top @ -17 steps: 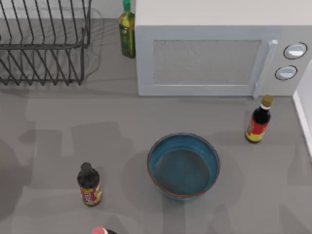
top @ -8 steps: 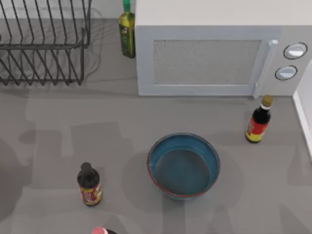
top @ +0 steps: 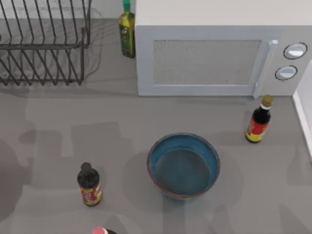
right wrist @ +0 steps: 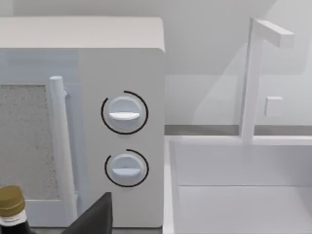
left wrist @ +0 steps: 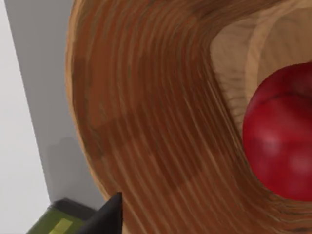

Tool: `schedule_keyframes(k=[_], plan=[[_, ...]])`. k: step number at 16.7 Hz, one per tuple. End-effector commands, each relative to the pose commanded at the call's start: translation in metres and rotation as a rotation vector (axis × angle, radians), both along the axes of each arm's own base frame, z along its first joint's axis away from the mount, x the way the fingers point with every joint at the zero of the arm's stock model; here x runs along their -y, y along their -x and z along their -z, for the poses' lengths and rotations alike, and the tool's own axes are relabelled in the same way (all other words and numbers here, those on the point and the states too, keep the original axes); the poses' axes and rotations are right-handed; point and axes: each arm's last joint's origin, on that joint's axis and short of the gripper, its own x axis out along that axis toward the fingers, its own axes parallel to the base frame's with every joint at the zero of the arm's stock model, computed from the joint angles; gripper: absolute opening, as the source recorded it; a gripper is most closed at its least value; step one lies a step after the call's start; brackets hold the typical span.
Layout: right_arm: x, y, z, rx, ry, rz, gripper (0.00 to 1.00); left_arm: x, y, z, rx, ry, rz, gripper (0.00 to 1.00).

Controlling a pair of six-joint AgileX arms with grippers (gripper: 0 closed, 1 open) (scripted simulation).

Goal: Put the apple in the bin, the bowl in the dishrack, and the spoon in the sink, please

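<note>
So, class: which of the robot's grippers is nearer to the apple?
Left. Its wrist view looks close into a wooden bowl holding the apple. The right wrist view faces the microwave and sink instead.

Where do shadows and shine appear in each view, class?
Top view: soft grey shadows fall beside the bowl and behind the dishrack. Left wrist view: a pale sheen on the apple. Right wrist view: even light on the microwave, no glare.
</note>
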Motion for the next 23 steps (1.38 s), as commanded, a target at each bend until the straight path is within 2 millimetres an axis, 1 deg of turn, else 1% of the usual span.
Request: schedule_keyframes(k=[6, 8, 10, 13, 15, 17, 18, 20, 23], plan=[[0.000, 0.000, 0.000, 0.000, 0.000, 0.000, 1.00, 0.001, 0.001, -0.001, 0.010, -0.001, 0.003, 1.00], [0.000, 0.000, 0.000, 0.000, 0.000, 0.000, 1.00, 0.004, 0.009, -0.007, 0.061, 0.005, 0.004, 1.00], [0.000, 0.000, 0.000, 0.000, 0.000, 0.000, 1.00, 0.009, 0.022, -0.017, 0.149, 0.014, 0.006, 1.00], [0.000, 0.000, 0.000, 0.000, 0.000, 0.000, 1.00, 0.020, 0.057, -0.033, 0.347, 0.037, 0.016, 1.00], [0.000, 0.000, 0.000, 0.000, 0.000, 0.000, 1.00, 0.028, 0.087, -0.044, 0.524, 0.060, 0.031, 1.00], [0.000, 0.000, 0.000, 0.000, 0.000, 0.000, 1.00, 0.036, 0.120, -0.050, 0.730, 0.088, 0.055, 1.00], [0.000, 0.000, 0.000, 0.000, 0.000, 0.000, 1.00, 0.040, 0.136, -0.050, 0.836, 0.104, 0.070, 1.00], [0.000, 0.000, 0.000, 0.000, 0.000, 0.000, 1.00, 0.047, 0.166, -0.044, 1.043, 0.140, 0.109, 1.00], [0.000, 0.000, 0.000, 0.000, 0.000, 0.000, 1.00, 0.054, 0.199, -0.023, 1.323, 0.196, 0.177, 1.00]])
